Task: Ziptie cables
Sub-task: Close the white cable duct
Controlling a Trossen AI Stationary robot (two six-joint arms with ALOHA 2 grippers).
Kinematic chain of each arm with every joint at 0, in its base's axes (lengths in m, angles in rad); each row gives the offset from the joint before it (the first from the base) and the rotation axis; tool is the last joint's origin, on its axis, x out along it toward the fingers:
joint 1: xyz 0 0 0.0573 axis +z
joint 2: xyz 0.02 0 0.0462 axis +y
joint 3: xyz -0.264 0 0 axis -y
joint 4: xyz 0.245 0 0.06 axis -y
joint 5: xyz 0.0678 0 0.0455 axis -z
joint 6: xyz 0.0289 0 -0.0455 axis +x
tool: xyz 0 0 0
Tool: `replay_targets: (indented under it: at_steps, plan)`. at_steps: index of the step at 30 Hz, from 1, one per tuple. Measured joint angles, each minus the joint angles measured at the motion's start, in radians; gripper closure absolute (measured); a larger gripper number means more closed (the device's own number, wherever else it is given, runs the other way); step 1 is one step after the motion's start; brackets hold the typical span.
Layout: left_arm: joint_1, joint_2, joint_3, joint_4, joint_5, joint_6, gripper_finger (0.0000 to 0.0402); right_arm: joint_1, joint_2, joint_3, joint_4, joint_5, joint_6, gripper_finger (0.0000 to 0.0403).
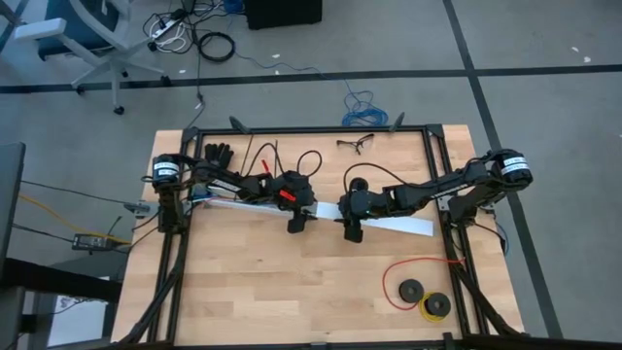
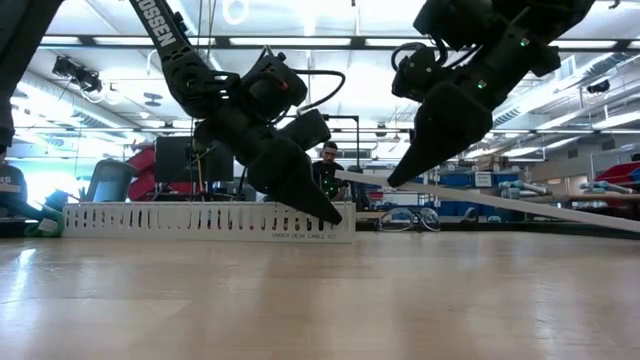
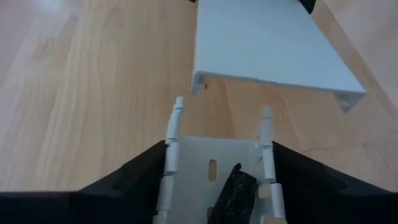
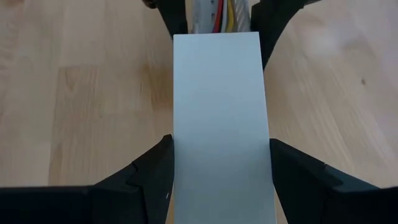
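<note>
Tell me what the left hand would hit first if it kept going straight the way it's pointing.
Probably the near end of the white cover strip that the right hand holds, just ahead of the left hand and the slotted channel between its fingers. Height difference is unclear.

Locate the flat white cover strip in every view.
High: cover strip right of centre, slanted.
Low: strip slanting across the right half.
Left wrist: strip beyond the channel's end.
Right wrist: strip fills the middle.
Shared landmark: slotted channel, meeting the strip's end.
</note>
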Motion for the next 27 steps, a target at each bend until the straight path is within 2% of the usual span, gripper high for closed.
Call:
replay_targets:
  at_steps: [7,22,27]
  plan:
    - [0.000,0.000,0.000,0.002,0.000,0.000,0.0169,0.000,0.000,0.000,-0.004,0.000,0.019,0.0176]
    - [0.000,-0.001,0.001,-0.002,0.000,-0.001,0.0172,-0.024,0.078,0.002,0.044,0.003,0.027,0.0176]
    - [0.000,-0.001,0.001,0.005,0.000,-0.001,0.0172,-0.050,0.084,0.002,0.034,-0.045,0.027,0.0176]
